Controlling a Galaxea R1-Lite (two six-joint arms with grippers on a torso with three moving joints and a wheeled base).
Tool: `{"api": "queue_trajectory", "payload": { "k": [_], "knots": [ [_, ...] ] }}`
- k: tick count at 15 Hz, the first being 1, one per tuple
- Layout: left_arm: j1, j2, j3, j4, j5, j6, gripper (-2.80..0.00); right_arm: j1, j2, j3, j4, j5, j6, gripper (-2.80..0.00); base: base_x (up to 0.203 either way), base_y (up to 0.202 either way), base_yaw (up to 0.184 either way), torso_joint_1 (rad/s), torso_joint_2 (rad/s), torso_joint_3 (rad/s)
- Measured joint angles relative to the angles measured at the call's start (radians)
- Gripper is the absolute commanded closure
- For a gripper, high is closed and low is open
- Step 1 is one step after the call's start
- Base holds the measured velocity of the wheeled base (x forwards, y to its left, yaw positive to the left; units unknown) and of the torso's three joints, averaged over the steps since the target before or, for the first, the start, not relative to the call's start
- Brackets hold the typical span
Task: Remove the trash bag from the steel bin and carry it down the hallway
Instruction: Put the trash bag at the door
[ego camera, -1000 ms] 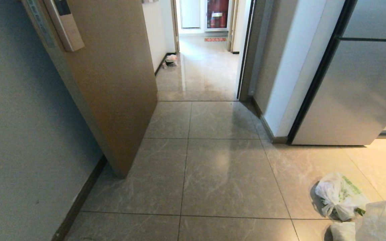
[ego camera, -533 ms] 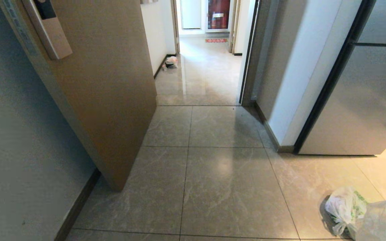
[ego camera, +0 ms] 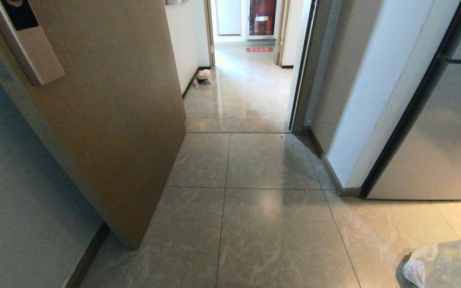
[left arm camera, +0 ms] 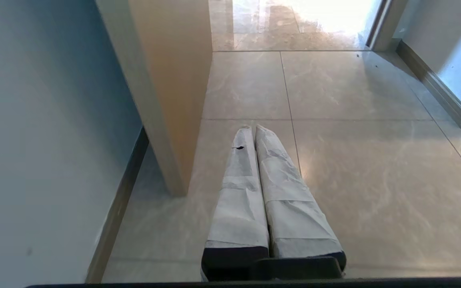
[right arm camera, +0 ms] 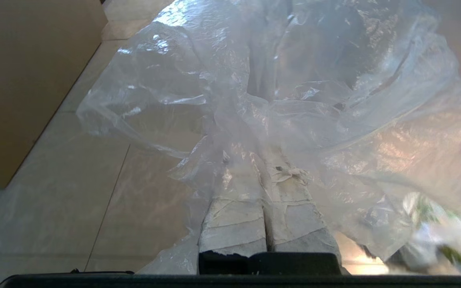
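**Carrying the clear bag toward the open door**

Standing on the far left is a plain grey-blue wall point(ego camera: 10, 192) with a dark strip along its foot. Next to it is a tall light-brown wooden door point(ego camera: 110, 120), swung open, with a pale flat lock plate point(ego camera: 26, 48) high up on it.

Low beside that door hangs the left gripper point(left arm camera: 253, 129). Its two white-wrapped fingers point(left arm camera: 240, 188) are pressed flat together with nothing between them. It floats over the shiny beige-grey tile floor point(ego camera: 270, 236) and touches nothing.

In the middle, past the doorway, runs the long hallway point(ego camera: 242, 92) with glossy tiles and white walls. A small crumpled white-and-dark bundle point(ego camera: 204, 76) lies on its floor against the left wall. At the far end is a red cabinet point(ego camera: 262, 17) with a little red floor mat point(ego camera: 259, 49) in front of it.

To the right of the doorway is a white wall corner point(ego camera: 370, 100), and after it a big silver-grey fridge front point(ego camera: 446, 136) with a black edge.

Far right and low down is the thin, see-through, crinkly plastic trash bag point(right arm camera: 302, 100). The right gripper point(right arm camera: 264, 160) holds it: its white-wrapped fingers point(right arm camera: 234, 224) are squeezed tight on a bunched part of the bag, and the rest puffs out around and over them. The bag is up off the floor, in the near right corner of the head view point(ego camera: 450, 260). A white bag with green print point(right arm camera: 434, 224) shows blurry through the plastic, just beside it.
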Motion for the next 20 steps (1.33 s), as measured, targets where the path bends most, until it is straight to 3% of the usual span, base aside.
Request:
{"api": "queue_trajectory", "payload": {
  "k": [20],
  "knots": [
    [0.000, 0.000, 0.000, 0.000, 0.000, -0.001, 0.00, 0.000, 0.000, 0.000, 0.000, 0.000, 0.000, 0.00, 0.193, 0.000, 0.000, 0.002, 0.00, 0.002]
  ]
}}
